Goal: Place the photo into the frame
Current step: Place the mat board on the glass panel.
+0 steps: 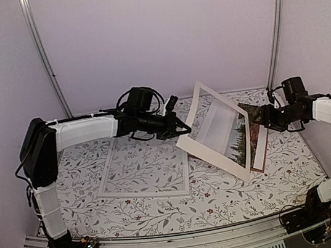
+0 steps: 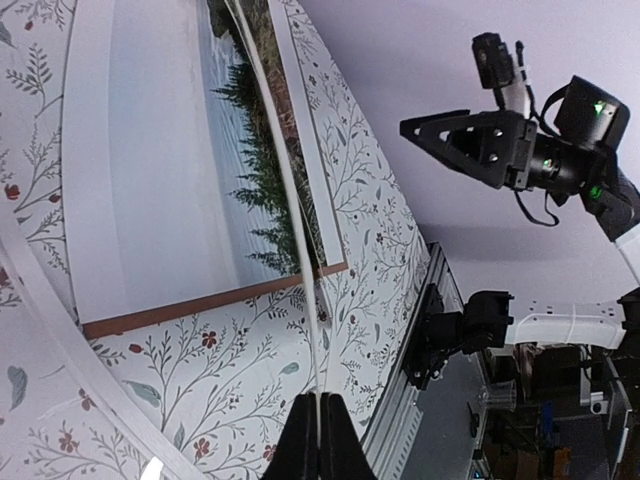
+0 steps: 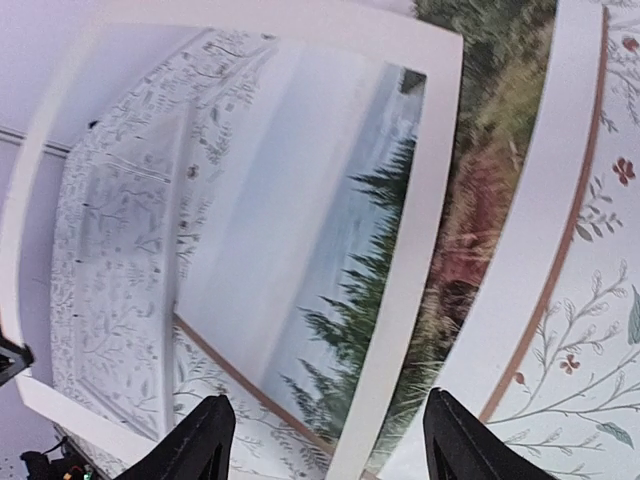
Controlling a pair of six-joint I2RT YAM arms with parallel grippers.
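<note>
The photo [image 1: 253, 137] is seen lying face up right of centre in the top view. It is laid on the brown backing panel [image 2: 200, 302], whose edge shows as a narrow strip beside it. Much of the photo is overlapped in that view by a white mount [image 1: 212, 154], a sheet-thin rectangle with a wide border. Pale sky and dark trees are seen through its opening; whether that opening is glazed cannot be told. The mount is held tilted above the photo, with one corner raised toward the top of the view.

The mount is gripped near its left corner by the left gripper [image 1: 180, 128]. Its fingers [image 2: 300, 450] are pressed almost together on the thin edge at the bottom of the left wrist view.

The right gripper [image 1: 258, 121] is seen at the right side of the photo, its fingers [image 3: 205, 445] spread wide apart. In the right wrist view they are set over the mount's border and the photo, and contact cannot be made out.

The frame [image 1: 145, 194] is found lying flat left of centre, near the mount's left corner. The floral tablecloth [image 1: 167, 217] is visible inside its narrow white border.
</note>
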